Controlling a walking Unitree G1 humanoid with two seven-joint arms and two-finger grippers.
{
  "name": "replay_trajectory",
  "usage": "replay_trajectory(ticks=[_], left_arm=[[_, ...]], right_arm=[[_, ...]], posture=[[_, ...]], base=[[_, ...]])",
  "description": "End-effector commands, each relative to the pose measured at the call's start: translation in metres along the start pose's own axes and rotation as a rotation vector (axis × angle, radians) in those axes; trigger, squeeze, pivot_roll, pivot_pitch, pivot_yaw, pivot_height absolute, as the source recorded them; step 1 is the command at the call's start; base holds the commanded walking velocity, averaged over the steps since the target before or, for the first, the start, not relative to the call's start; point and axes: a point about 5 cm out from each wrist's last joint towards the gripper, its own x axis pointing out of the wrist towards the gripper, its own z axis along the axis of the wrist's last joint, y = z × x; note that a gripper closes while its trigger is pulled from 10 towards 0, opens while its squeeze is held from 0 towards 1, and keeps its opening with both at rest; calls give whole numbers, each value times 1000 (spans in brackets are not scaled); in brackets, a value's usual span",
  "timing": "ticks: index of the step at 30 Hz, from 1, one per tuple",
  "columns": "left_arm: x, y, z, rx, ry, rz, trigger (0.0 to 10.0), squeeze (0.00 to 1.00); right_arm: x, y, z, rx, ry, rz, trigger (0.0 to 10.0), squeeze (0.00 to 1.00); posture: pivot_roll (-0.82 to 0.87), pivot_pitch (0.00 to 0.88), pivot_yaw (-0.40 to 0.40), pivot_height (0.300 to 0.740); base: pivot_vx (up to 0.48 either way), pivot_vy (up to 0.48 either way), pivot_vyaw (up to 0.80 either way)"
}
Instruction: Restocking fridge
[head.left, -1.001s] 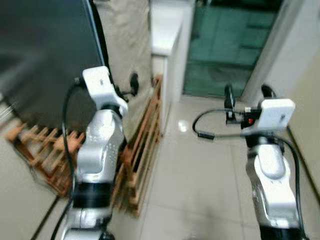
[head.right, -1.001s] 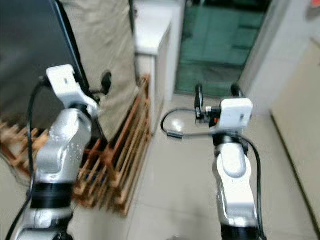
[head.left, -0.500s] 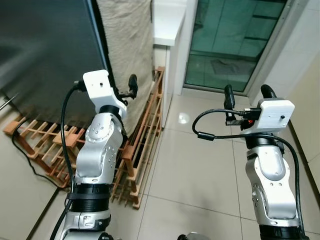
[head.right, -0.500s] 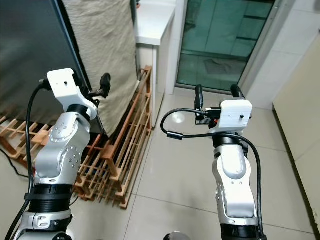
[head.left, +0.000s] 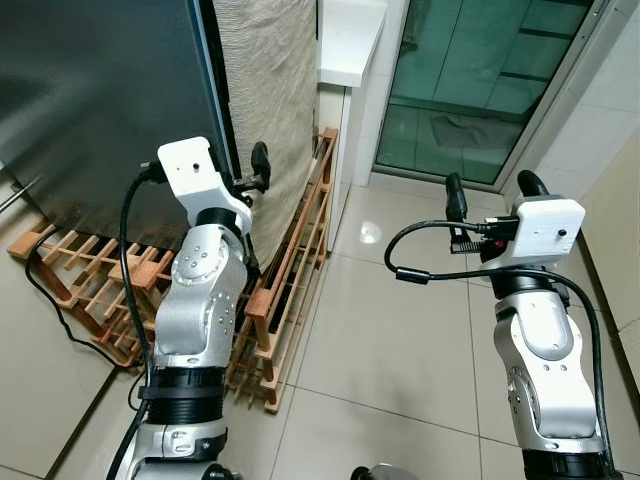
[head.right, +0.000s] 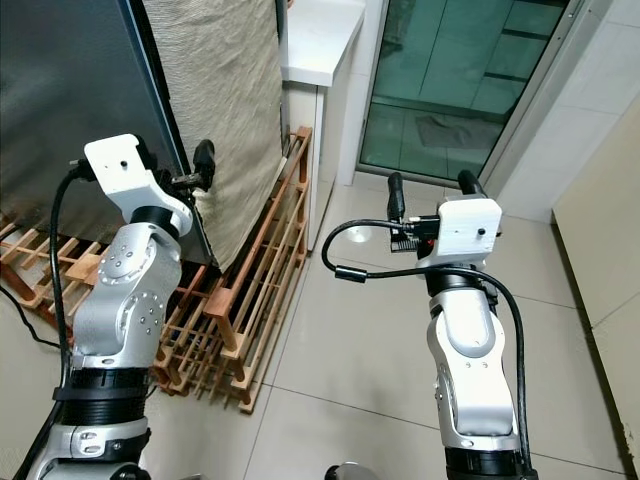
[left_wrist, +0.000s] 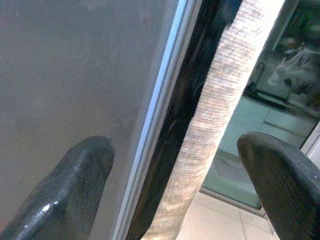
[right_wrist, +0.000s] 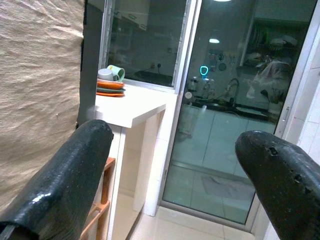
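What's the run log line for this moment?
left pincer: open, at fridge door edge | right pincer: open, empty, over floor tiles | nothing held

A home, at the edge of its kitchen. A tall dark fridge (head.left: 95, 100) stands on a tiled floor (head.left: 400, 340), with a wooden slatted rack (head.left: 290, 290) at its foot and a beige cloth (head.left: 270, 80) beside it. Past the fridge, a white counter (right_wrist: 127, 107) carries stacked plates and cups (right_wrist: 110, 82); beyond it, a glass sliding door (head.left: 470, 80).
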Motion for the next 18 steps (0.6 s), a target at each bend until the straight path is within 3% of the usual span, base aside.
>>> replay_trajectory(ticks=[1,9,18], left_arm=[[3,-6,0,0,1,-6,10000,0],[14,-21,-5,-13,9,-45,10000,0],[23,-28,-11,-16,23,-51,10000,0]], right_arm=[[1,-1,7,-4,-23,3,10000,0],[0,-1,7,-5,-23,-3,10000,0],[0,0,7,-4,-22,-9,10000,0]], posture=[[-159,28,-37,740],[-167,25,-24,740],[-170,21,-14,740]], base=[[0,0,0],[0,0,0],[0,0,0]])
